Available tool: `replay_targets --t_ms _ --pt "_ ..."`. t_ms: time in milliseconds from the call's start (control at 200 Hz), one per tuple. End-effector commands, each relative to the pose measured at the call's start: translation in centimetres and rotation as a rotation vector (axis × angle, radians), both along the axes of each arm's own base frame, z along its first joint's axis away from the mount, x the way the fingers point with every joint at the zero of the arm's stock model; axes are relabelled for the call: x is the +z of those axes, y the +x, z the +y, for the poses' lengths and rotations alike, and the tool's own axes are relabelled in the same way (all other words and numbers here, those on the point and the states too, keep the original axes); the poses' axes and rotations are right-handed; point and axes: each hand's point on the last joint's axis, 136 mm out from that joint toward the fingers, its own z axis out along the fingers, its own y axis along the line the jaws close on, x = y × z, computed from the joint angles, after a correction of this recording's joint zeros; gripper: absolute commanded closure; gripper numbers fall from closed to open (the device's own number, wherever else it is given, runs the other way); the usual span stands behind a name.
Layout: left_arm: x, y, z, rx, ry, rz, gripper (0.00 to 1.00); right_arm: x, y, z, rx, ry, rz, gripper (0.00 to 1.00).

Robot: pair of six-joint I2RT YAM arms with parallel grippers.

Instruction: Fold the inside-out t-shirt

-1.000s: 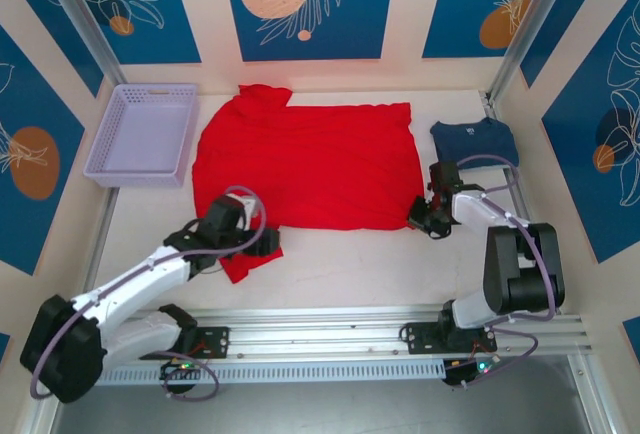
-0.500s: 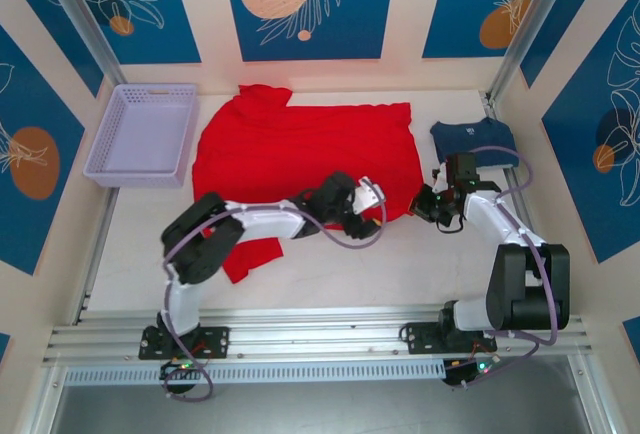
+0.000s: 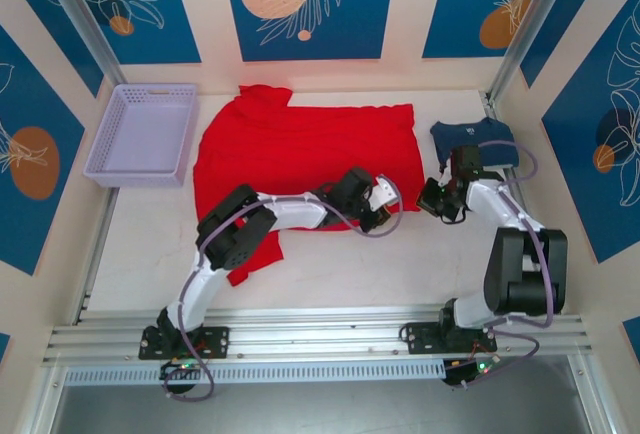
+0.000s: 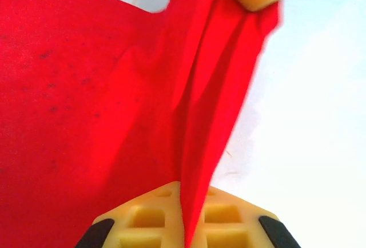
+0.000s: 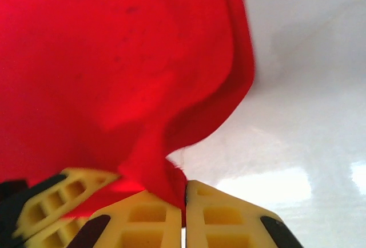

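Left gripper [image 3: 387, 212] has swung right to the near hem of the inside-out t-shirt [image 3: 300, 154].
It and the right gripper [image 3: 431, 204] both pinch that red edge tight; the cloth lies spread between basket [image 3: 140, 180] and navy t-shirt [image 3: 476, 134].

Left arm [image 3: 290, 212]: elbow bent, forearm reaching right. Left gripper [image 3: 384, 206]: jaws pinched tight on shirt [image 3: 300, 159] edge. Right arm [image 3: 520, 254]: upper link upright, forearm angled forward and left. Right gripper [image 3: 432, 200]: clamped on shirt corner, near left gripper.
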Motion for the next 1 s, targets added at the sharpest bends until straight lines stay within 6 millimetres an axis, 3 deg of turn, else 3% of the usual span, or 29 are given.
replay_targets --t_ms 0,120,280,455,550,845,995 --pt "1.0 -0.8 1.9 -0.005 -0.061 0.199 1.00 -0.8 0.7 -3.3 -0.059 -0.173 0.047 0.87" --pt "0.3 -1.1 1.9 -0.006 -0.063 0.245 1.00 -0.3 1.2 -2.9 -0.036 -0.171 0.038 0.82" --pt "0.0 -1.2 1.6 0.006 -0.069 0.282 1.00 0.4 -0.1 -2.1 -0.001 -0.176 0.034 0.73" --pt "0.0 -1.2 1.7 0.009 -0.064 0.287 1.00 0.5 -2.1 2.9 0.067 0.016 -0.009 0.61" --pt "-0.1 -1.2 1.7 0.011 -0.061 0.285 1.00 -0.1 -2.0 4.2 0.059 0.097 -0.025 0.57" --pt "0.1 -1.1 1.6 0.011 -0.069 0.285 1.00 -2.4 -0.4 4.9 0.036 0.162 -0.011 0.58" --pt "-0.1 -1.2 1.6 0.009 -0.064 0.285 1.00 -2.7 0.5 4.5 0.020 0.160 -0.018 0.72"
